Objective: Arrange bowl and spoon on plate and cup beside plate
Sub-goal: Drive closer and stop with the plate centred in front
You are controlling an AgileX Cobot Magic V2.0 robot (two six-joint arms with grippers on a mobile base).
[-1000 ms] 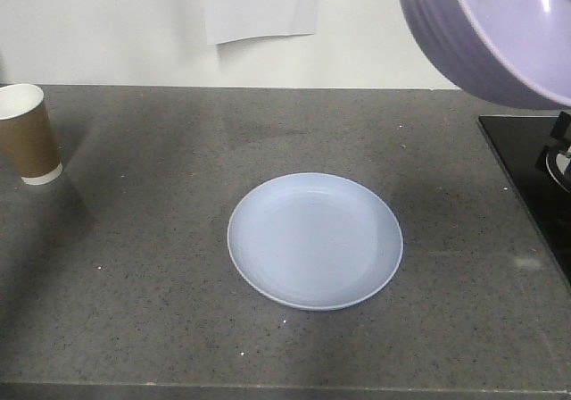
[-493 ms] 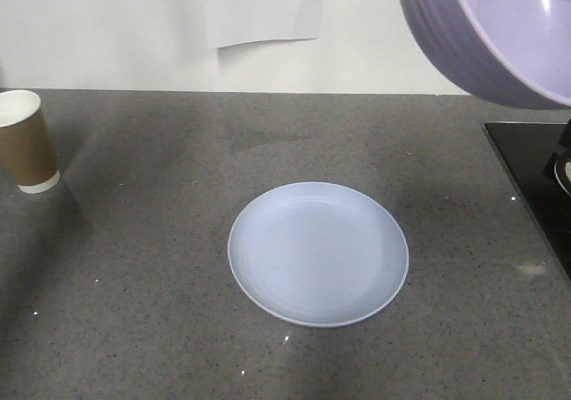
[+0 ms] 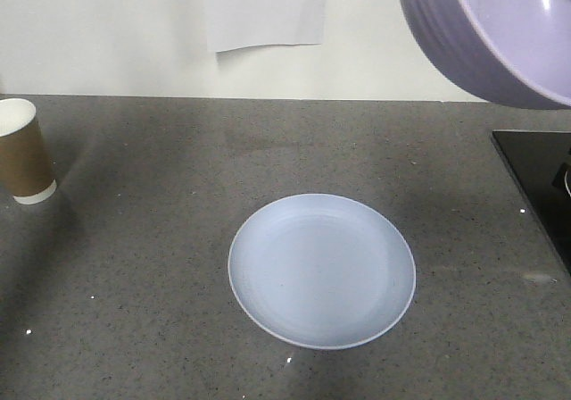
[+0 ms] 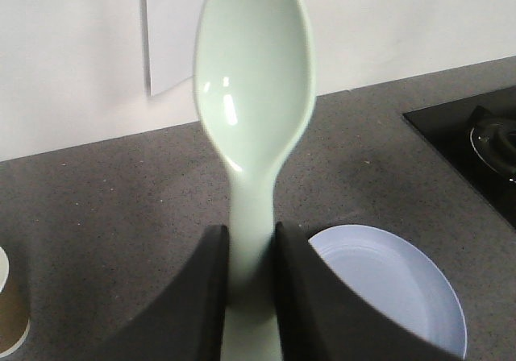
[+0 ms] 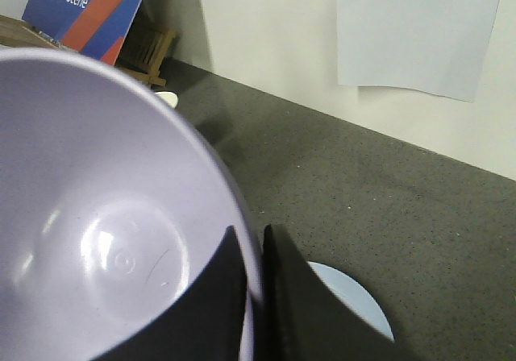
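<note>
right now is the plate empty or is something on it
Empty. The plate lies bare on the counter; the right gripper holds the bowl, the left gripper the spoon.

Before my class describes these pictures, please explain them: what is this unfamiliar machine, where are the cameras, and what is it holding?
It is a two-armed robot. One camera looks forward over a speckled grey counter; the other two sit on the wrists, looking along each gripper. On the counter are a round light blue plate, with nothing on it, and a brown paper cup far to its left. The left gripper pinches the handle of a pale mint plastic spoon. The right gripper clamps the rim of a lavender plastic bowl, held in the air.
</note>
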